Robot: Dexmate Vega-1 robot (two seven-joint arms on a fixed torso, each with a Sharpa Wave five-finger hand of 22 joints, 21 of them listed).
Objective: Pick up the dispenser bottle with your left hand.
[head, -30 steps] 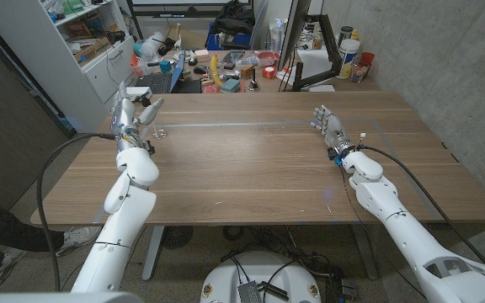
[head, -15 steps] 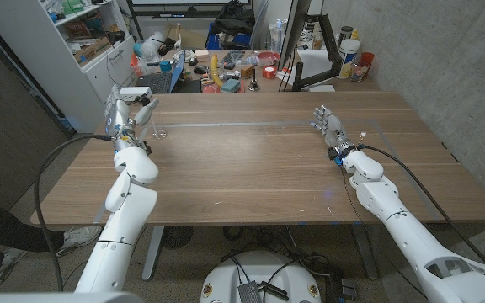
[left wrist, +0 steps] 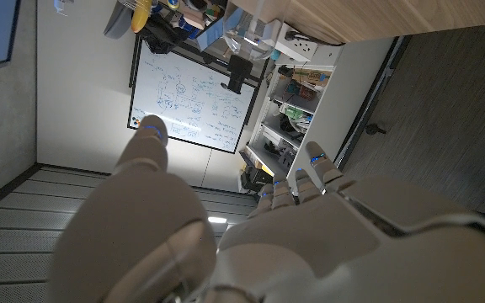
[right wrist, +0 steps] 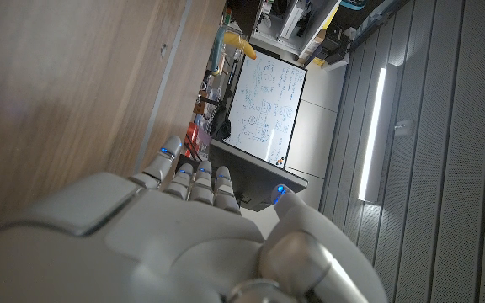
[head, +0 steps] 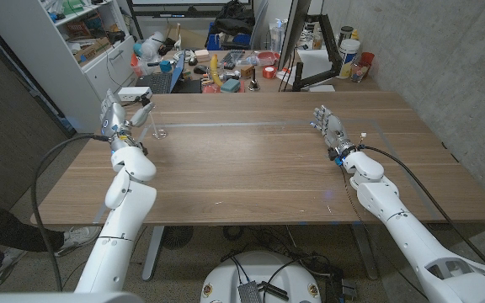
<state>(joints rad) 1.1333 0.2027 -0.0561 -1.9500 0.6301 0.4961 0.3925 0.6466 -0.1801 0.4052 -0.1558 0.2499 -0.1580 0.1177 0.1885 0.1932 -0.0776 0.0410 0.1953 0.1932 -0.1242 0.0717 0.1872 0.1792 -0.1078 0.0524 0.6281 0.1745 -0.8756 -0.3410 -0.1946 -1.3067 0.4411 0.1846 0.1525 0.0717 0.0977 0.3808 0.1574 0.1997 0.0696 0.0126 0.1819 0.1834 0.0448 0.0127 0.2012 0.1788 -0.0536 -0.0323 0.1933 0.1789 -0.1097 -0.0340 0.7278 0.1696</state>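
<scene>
drawn back toward the table's left edge over the last second, the robot's white left hand now stands just beside the clear plastic dispenser bottle, apart from it. that bottle stands upright near the far left corner of the long brown wooden table, hard to make out against the wood. the left hand's fingers are spread and hold nothing, seemingly to line up a grasp. well across the table, the white right hand waits above it, edge down, fingers straight and empty.
</scene>
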